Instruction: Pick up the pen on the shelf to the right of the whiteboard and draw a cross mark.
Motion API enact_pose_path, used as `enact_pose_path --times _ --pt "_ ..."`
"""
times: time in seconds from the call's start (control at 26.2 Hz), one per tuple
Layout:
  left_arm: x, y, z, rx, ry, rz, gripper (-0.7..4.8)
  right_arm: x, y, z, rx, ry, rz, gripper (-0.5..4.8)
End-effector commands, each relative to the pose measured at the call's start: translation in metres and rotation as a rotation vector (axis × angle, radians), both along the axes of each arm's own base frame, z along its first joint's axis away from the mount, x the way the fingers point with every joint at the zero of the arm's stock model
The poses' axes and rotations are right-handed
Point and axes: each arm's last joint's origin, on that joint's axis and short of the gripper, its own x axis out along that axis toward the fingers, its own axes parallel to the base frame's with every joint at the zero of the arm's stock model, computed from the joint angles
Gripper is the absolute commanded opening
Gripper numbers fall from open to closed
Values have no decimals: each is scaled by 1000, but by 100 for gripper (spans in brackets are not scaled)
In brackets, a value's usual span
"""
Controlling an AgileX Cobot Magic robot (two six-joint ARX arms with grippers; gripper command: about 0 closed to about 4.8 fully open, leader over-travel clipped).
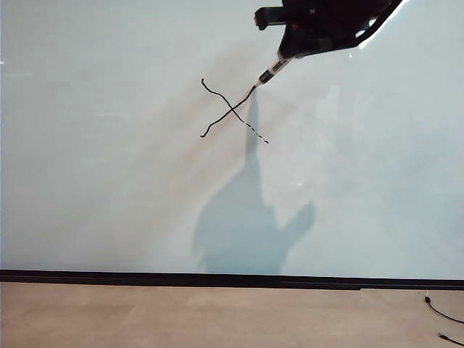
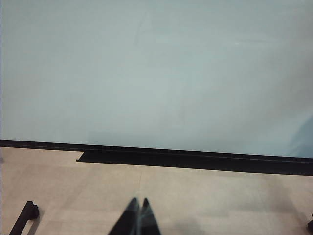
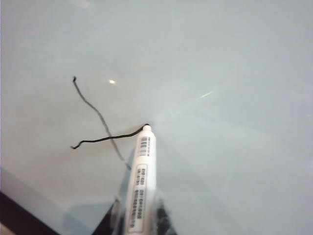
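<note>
The whiteboard [image 1: 109,181] fills the exterior view, with a black strip along its bottom edge. A thin black cross mark [image 1: 230,110] is drawn on it, one arm ending in dashes. My right gripper [image 1: 290,52] reaches in from the top right, shut on the pen [image 1: 273,71], a slim white marker with a printed label. Its dark tip touches the upper right end of one stroke. In the right wrist view the pen [image 3: 141,186] sticks out from the right gripper [image 3: 139,223] to the cross mark [image 3: 105,134]. My left gripper [image 2: 139,201] is shut and empty, low before the whiteboard [image 2: 156,73].
A beige floor strip [image 1: 181,315] runs below the board. A thin black cable [image 1: 444,315] lies at the lower right. In the left wrist view a black ledge [image 2: 195,159] lines the board's base and a black bar [image 2: 24,218] lies on the floor.
</note>
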Motion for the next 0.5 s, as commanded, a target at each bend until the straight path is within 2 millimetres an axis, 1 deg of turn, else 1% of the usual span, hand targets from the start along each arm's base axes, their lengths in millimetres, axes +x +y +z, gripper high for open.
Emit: enact_pose_path --times 0.04,0.19,0.5 --pt "0 0 2 4 -11 -4 -4 -3 -6 14 21 -66 -60 -9" --pt "0 0 2 4 -11 -4 -4 -7 -11 21 14 -80 -84 -9" --pt "0 0 2 4 -11 -5 -4 -10 -8 20 7 -67 -47 -9"
